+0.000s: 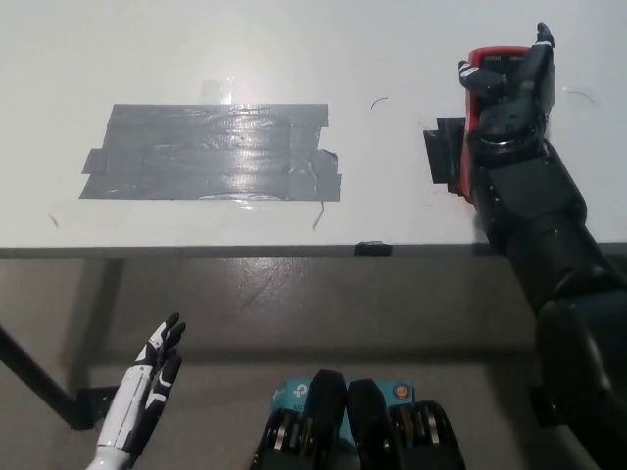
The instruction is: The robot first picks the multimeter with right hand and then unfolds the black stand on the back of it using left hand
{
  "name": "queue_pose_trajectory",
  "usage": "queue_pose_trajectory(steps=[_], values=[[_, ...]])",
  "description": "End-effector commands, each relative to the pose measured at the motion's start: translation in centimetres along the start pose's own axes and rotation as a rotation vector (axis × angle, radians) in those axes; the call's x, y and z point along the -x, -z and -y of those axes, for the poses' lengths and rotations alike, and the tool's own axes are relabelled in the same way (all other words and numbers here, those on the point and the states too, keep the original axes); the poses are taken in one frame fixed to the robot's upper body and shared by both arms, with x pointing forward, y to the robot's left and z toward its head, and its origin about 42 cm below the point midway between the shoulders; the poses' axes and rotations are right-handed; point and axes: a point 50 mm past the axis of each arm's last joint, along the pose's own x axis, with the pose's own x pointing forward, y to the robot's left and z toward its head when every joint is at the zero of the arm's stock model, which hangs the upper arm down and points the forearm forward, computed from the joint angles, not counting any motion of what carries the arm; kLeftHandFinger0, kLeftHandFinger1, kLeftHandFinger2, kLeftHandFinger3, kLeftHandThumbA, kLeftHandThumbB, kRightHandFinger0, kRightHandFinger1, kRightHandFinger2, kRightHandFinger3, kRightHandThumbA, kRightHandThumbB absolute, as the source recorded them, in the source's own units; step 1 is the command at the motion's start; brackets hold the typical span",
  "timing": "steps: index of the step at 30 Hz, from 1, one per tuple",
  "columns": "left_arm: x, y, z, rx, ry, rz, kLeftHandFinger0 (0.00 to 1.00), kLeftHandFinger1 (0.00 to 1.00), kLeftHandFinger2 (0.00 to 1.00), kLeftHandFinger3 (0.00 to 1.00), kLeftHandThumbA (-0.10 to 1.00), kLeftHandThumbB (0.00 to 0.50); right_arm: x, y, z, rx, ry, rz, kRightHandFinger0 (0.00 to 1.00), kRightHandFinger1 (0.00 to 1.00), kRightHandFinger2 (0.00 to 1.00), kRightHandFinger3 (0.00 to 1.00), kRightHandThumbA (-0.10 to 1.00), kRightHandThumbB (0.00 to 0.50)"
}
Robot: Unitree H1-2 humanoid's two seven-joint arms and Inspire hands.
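While right hand (511, 86) seemingly grips multimeter (487, 65), near table (392, 39) edge.

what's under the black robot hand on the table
A red multimeter lies under the right robot hand; only its red top edge and left side show. The rest, including the back stand, is covered. The left robot hand rests low.

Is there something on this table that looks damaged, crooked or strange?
Yes. A grey tape patch covers the middle of the white table: overlapping strips, wrinkled, with ragged ends and a loose strand at its lower right. It looks like a rough repair. The red multimeter under the right hand looks unharmed.
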Motion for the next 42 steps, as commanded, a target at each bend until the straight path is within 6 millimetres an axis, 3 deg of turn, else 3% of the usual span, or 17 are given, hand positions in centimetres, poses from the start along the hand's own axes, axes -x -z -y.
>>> queue_pose_trajectory(steps=[1,3,4,5,6,7,8,9,12,14,25,28,31,34,37,40,42], values=[[-0.8,-1.2,-1.1,-0.021,-0.017,0.069,1.0,1.0,1.0,1.0,1.0,0.114,-0.1,-1.8,-0.5,0.087,-0.056,0.015,1.0,1.0,1.0,1.0,0.5,0.498],[-0.8,-1.2,-1.1,-0.017,-0.016,0.073,1.0,1.0,1.0,1.0,1.0,0.112,-0.3,-1.3,-0.4,0.217,-0.079,0.017,1.0,1.0,1.0,1.0,0.36,0.438],[-0.9,-1.2,-1.1,-0.014,-0.015,0.074,1.0,1.0,1.0,1.0,1.0,0.114,-0.4,-0.8,-0.2,0.277,-0.061,0.036,0.78,0.73,0.82,1.0,0.07,0.341],[-0.9,-1.1,-1.1,-0.015,-0.016,0.074,1.0,1.0,1.0,1.0,1.0,0.114,-0.4,-0.5,-0.1,0.325,-0.035,0.059,0.44,0.46,0.62,1.0,-0.04,0.323],[-1.0,-1.2,-1.1,-0.015,-0.016,0.076,1.0,1.0,1.0,1.0,1.0,0.114,-0.5,-0.2,0.0,0.339,-0.035,0.065,0.27,0.34,0.49,0.98,-0.1,0.284],[-1.2,-1.2,-1.1,-0.011,-0.017,0.078,1.0,1.0,1.0,1.0,1.0,0.114,-0.5,0.0,0.1,0.336,-0.03,0.076,0.21,0.3,0.42,0.65,-0.1,0.274],[-1.3,-1.3,-1.1,-0.006,-0.019,0.082,1.0,1.0,1.0,1.0,1.0,0.11,-0.6,0.5,0.2,0.327,-0.021,0.092,0.13,0.21,0.32,0.46,-0.1,0.269],[-1.4,-1.3,-1.1,-0.008,-0.02,0.083,1.0,1.0,1.0,1.0,1.0,0.115,-0.6,0.6,0.3,0.321,-0.018,0.097,0.09,0.17,0.27,0.35,-0.1,0.263],[-1.6,-1.5,-1.3,-0.018,-0.02,0.086,1.0,1.0,1.0,1.0,1.0,0.103,-0.7,0.7,0.4,0.294,-0.023,0.107,0.22,0.28,0.34,0.35,-0.1,0.262],[-1.6,-1.5,-1.3,-0.02,-0.019,0.085,1.0,1.0,1.0,1.0,1.0,0.101,-0.7,0.7,0.5,0.273,-0.022,0.111,0.14,0.21,0.27,0.23,-0.1,0.263],[-2.0,-1.9,-1.5,-0.019,-0.022,0.095,1.0,1.0,1.0,1.0,1.0,0.095,-0.9,-0.5,0.9,0.133,0.002,0.156,0.0,0.0,0.02,0.04,-0.1,0.267],[-2.2,-1.9,-1.5,-0.02,-0.023,0.1,1.0,1.0,1.0,1.0,1.0,0.101,-0.9,-1.4,1.0,0.072,0.01,0.192,0.18,0.12,0.05,0.06,-0.1,0.253],[-2.2,-1.9,-1.5,-0.02,-0.022,0.102,1.0,1.0,1.0,1.0,1.0,0.115,-0.8,-3.0,1.3,-0.078,0.005,0.221,0.02,0.01,0.14,0.22,-0.1,0.242],[-2.3,-1.9,-1.6,-0.031,-0.021,0.104,1.0,1.0,1.0,1.0,1.0,0.122,-0.7,-4.6,1.6,-0.224,-0.018,0.239,0.0,0.04,0.59,0.59,-0.1,0.216],[-2.3,-1.9,-1.6,-0.03,-0.019,0.104,1.0,1.0,1.0,1.0,1.0,0.127,-0.2,-6.8,2.4,-0.468,-0.057,0.279,0.0,0.08,0.75,0.71,-0.1,0.167],[-2.1,-1.9,-1.5,-0.026,-0.018,0.103,1.0,1.0,1.0,1.0,1.0,0.129,1.0,-8.4,3.6,-0.67,-0.134,0.314,0.0,0.33,0.77,0.69,-0.1,0.168],[-2.0,-2.1,-1.5,-0.025,-0.019,0.104,1.0,1.0,1.0,1.0,1.0,0.124,1.9,-9.0,4.2,-0.768,-0.173,0.335,0.0,0.32,0.76,0.69,-0.1,0.189]])
